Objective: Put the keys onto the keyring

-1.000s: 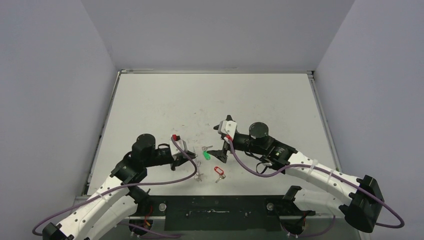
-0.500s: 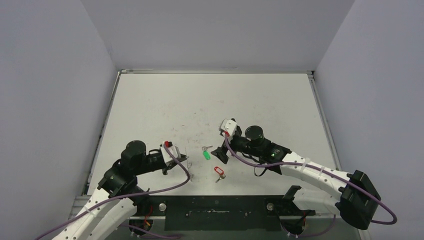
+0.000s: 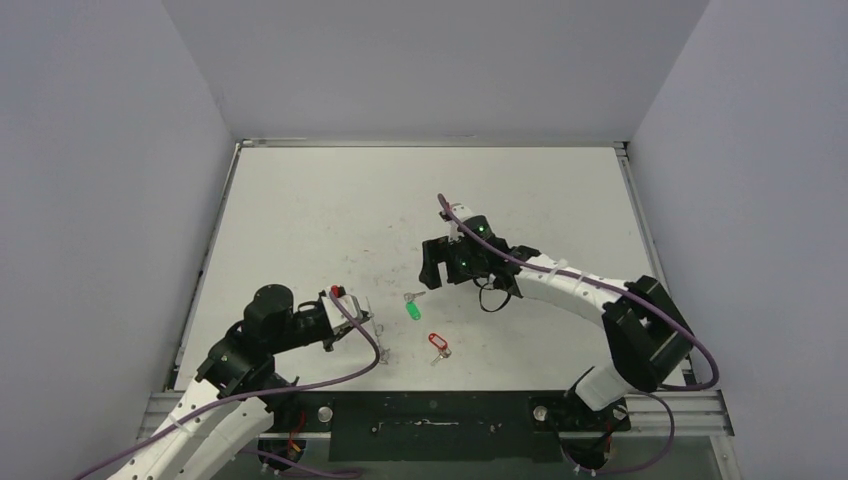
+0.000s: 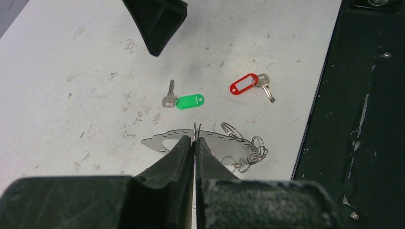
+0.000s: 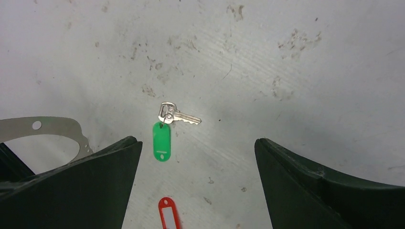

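At the right gripper (image 5: 196, 143): spread wide, holding nothing, hanging over the scuffed white table (image 3: 400, 200). Straight beneath, between the two dark fingers (image 5: 86, 181) though closer to the left-hand one in the wrist view — the small silver key with the green oblong plastic tag (image 5: 162, 131). Lying flat, bent at the joint: metal blade running crosswise, along the line from finger to finger, tip toward the right-hand finger; green tag trailing off at a right angle, back toward the camera. Judging from that, a closing stroke along the blade, not across it, so probably calling for a wrist turn or a grab at the tag instead. Clearly the nearer arm for this key.

At the left gripper (image 4: 195, 140): pinched tight on the edge of the thin, pale silvery keyring (image 4: 219, 143), small loops bunched at one end. Off to its right, toward the table's near edge — the second silver key with the red oblong tag (image 4: 248, 85), flat on the table, apart from both grippers.
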